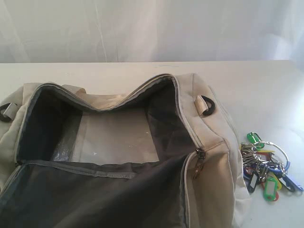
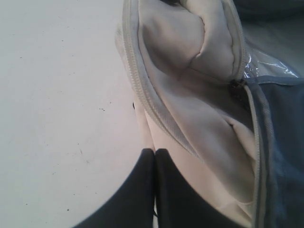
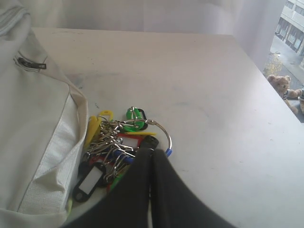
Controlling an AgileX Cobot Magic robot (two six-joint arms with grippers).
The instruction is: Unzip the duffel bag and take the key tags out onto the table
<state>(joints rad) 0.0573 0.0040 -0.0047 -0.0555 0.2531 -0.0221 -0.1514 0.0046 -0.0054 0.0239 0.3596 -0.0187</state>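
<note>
The duffel bag (image 1: 213, 190) sits on the white table (image 1: 142, 71) with its top zipped open wide, so you can see the dark grey lining and a pale flat bottom inside. A zipper pull (image 1: 198, 164) hangs at the bag's right end, and a dark ring (image 1: 208, 105) sits in a strap loop above it. The key tags (image 1: 266, 166) lie out on the table just beside the right end of the bag. They are a bunch of green, red, yellow and blue tags on metal rings. In the left wrist view the left claw (image 2: 154, 151) has its 2 dark fingers (image 2: 137, 190) almost shut with a small gap, and I cannot tell if it holds anything. Its tips sit right at the edge of the bag's cream side, near a closed zipper line, with bare table next to them. I cannot tell if the tips touch the cloth. In the right wrist view the right claw (image 3: 152, 151) has its 2 fingers pressed together, and nothing is pinched between them. Its tips are short of the bunch of key tags, which shows behind them, and they do not touch it. The bag's cream side is just beside the tags there too. Far off, past the table edge, sits a small brown teddy bear (image 3: 280, 85).
</note>
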